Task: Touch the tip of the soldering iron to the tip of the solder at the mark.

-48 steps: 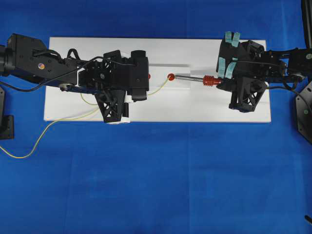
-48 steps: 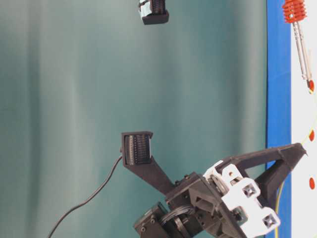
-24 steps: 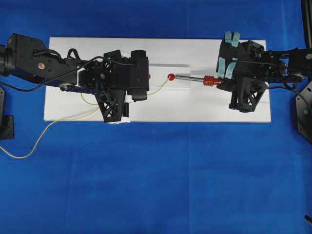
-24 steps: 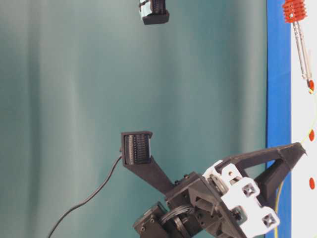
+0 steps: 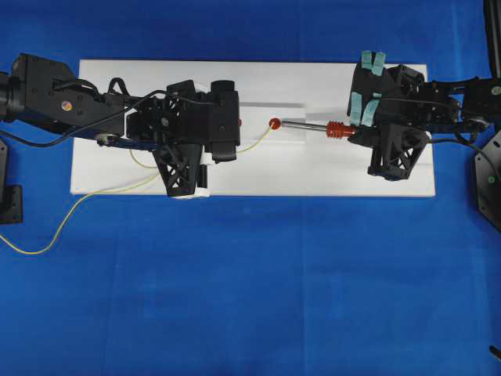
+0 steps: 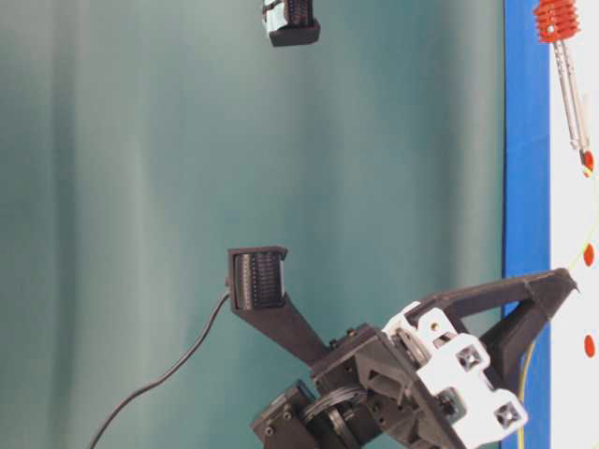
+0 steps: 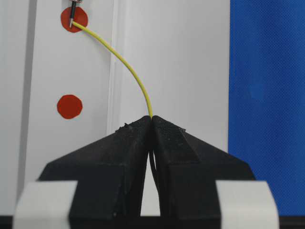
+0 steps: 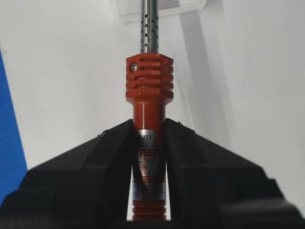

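Observation:
My right gripper (image 8: 148, 125) is shut on the orange-red soldering iron (image 8: 148, 129), also seen from overhead (image 5: 338, 129). Its silver shaft (image 5: 305, 124) reaches left to the red mark (image 5: 274, 124) on the white board (image 5: 313, 168). My left gripper (image 7: 152, 118) is shut on the thin yellow solder (image 7: 128, 69). The solder curves up to the red mark (image 7: 78, 19), where the dark iron tip (image 7: 71, 22) meets the solder's end. In the table-level view the iron tip (image 6: 586, 157) sits at the mark with the yellow wire beside it.
A second red mark (image 7: 69, 106) lies on the board nearer my left gripper; another dot shows in the table-level view (image 6: 590, 345). The solder's long tail (image 5: 55, 235) trails off the board onto the blue cloth (image 5: 250, 298). A raised white strip (image 8: 162, 5) lies under the shaft.

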